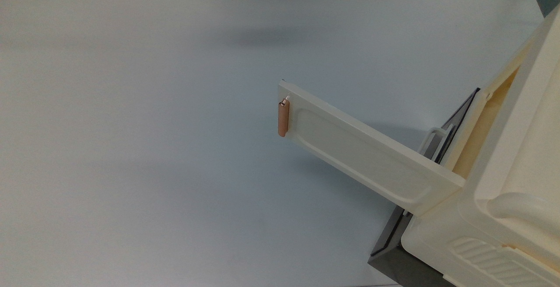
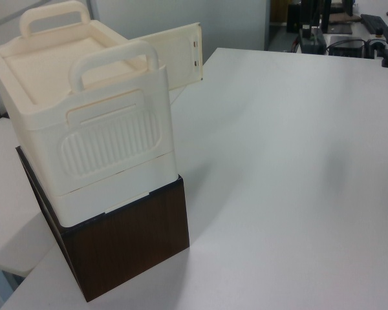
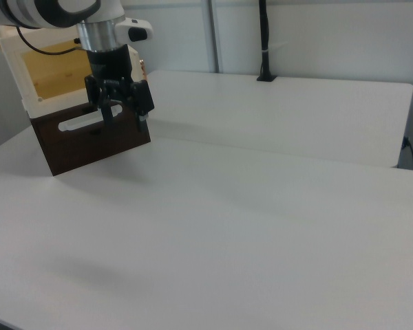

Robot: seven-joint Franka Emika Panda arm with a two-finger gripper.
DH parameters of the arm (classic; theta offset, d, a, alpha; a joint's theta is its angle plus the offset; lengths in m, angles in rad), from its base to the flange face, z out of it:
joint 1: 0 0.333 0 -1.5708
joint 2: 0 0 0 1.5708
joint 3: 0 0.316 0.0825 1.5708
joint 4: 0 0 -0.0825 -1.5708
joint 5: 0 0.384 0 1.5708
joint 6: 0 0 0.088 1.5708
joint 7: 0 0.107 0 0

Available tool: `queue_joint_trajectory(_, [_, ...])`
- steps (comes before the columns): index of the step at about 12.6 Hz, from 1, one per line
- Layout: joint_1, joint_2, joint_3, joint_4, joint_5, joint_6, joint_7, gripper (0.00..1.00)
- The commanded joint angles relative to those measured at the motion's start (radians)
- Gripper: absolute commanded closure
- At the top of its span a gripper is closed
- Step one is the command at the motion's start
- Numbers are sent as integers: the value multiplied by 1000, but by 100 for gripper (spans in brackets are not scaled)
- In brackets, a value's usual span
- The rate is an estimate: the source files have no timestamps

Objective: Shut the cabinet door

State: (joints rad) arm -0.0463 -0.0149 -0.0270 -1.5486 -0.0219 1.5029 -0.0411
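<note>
The cabinet door (image 1: 367, 151) stands swung wide open over the table (image 1: 153, 147); the gripper (image 3: 124, 118) hangs empty, fingers parted.

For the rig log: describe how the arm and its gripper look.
In the right view, the arm has glossy white shells with a black joint band, then a silver metal wrist cylinder. Below it sits the black gripper, blocky with two dark fingers. A thin black cable loops beside the wrist.

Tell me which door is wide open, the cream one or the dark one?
The cream cabinet door with the orange handle is swung far out. The dark grey panel sits almost flat against the cabinet.
</note>
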Motion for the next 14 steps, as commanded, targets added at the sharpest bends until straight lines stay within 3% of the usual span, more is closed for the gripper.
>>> queue_joint_trajectory(1, [2,12,-14,17,19,8,-22,0])
queue_joint_trajectory(9, [3,7,-11,15,20,5,-22,0])
queue_joint_trajectory(13, [3,6,-11,13,20,5,-25,48])
queue_joint_trajectory(14, [3,6,-11,13,19,5,-25,54])
